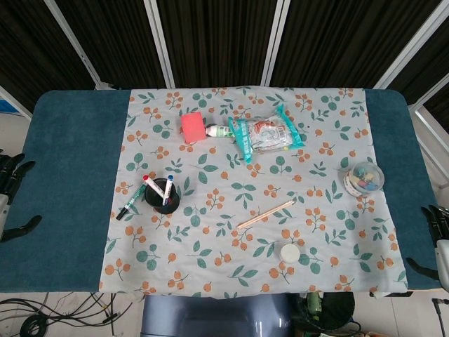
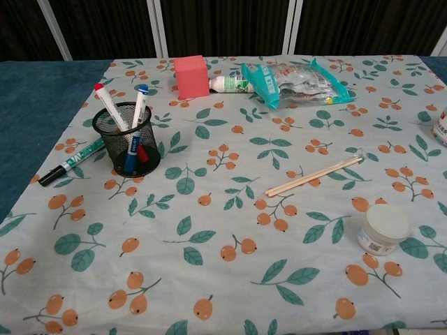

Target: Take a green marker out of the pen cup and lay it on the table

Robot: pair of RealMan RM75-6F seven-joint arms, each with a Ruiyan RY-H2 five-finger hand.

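Note:
The black mesh pen cup [image 1: 161, 196] [image 2: 128, 137] stands upright on the floral cloth, left of centre, with a red-capped and a blue-capped marker in it. The green marker [image 1: 129, 201] [image 2: 72, 160] lies flat on the cloth just left of the cup, black cap toward the front. My left hand [image 1: 10, 189] shows only at the far left edge of the head view, over the table's edge, fingers apart and holding nothing. My right hand [image 1: 436, 235] sits at the right edge, also over the table's edge, fingers apart and empty. Neither hand appears in the chest view.
A pink cube [image 1: 191, 126], a small bottle [image 2: 228, 84] and a green snack bag [image 1: 265, 135] lie at the back. A pair of wooden chopsticks [image 1: 266, 214], a white-lidded jar [image 1: 289, 253] and a clear round container [image 1: 363, 177] occupy the right half.

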